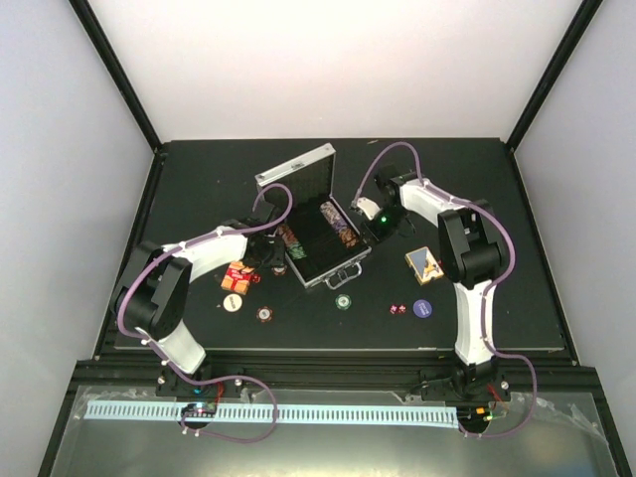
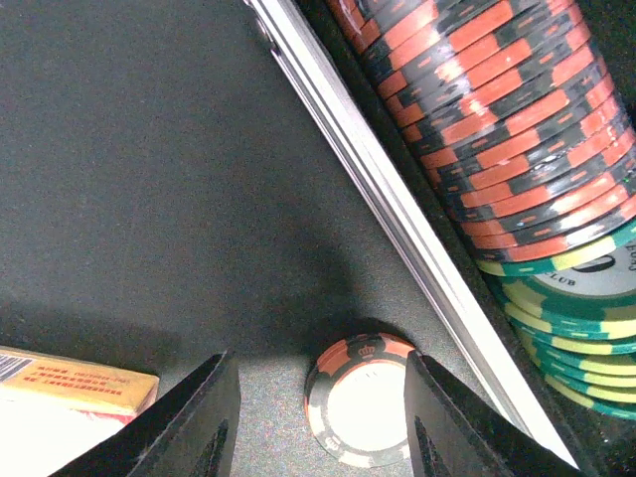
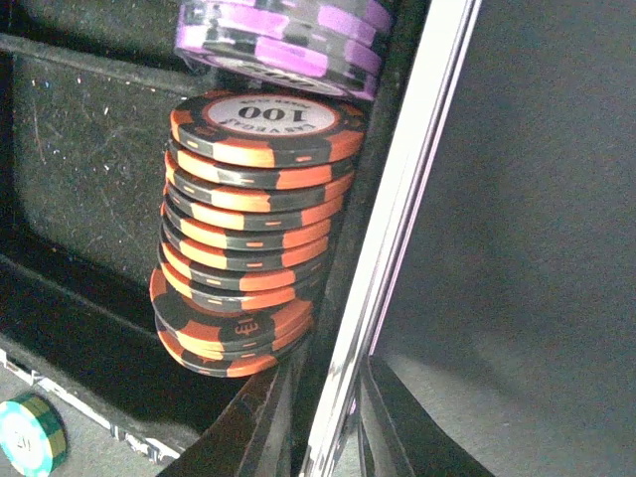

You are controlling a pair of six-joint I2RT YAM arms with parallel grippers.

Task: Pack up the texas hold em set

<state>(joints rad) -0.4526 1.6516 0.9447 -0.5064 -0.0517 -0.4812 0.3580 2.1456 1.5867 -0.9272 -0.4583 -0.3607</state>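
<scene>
The silver briefcase (image 1: 320,231) lies open mid-table with its lid (image 1: 296,167) raised. Rows of orange-black chips (image 2: 497,109) and green chips (image 2: 576,298) lie in it, and purple chips (image 3: 288,40) sit above an orange-black stack (image 3: 248,229). My left gripper (image 2: 323,422) is open just outside the case's left rim (image 2: 397,219). One maroon chip (image 2: 363,402) lies flat on the mat between its fingers, close to the right finger (image 2: 447,422). My right gripper (image 3: 323,437) is shut on the case's right rim (image 3: 397,248), with one finger inside and one outside.
Loose on the mat are a cream chip (image 1: 233,301), a maroon chip (image 1: 265,314), a green chip (image 1: 344,301), a purple chip (image 1: 422,307), red dice (image 1: 397,309) and a card deck (image 1: 424,260). A red-yellow card box (image 1: 238,273) lies by my left gripper.
</scene>
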